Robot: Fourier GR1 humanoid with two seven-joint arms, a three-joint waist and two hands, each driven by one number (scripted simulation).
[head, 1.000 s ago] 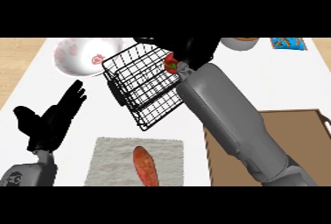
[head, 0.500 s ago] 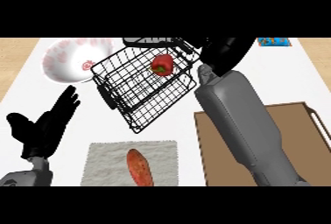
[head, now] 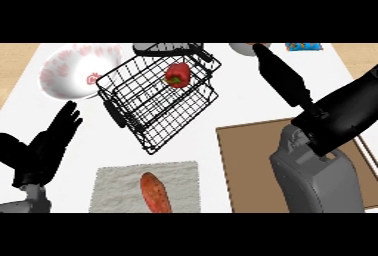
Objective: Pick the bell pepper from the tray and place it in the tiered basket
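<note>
Since half a second ago, the right hand (head: 284,80) has pulled away from the black wire tiered basket (head: 159,107), fingers straight. The red bell pepper (head: 177,75) sits inside its upper tier. The left hand (head: 44,147) rests open at lower left.

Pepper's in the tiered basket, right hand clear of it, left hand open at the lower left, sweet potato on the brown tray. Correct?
One error: the sweet potato lies on the grey-white cloth, not the brown tray. The head view shows it. The rest stands: bell pepper in the tiered basket, right hand clear of it, left hand open at lower left.
</note>
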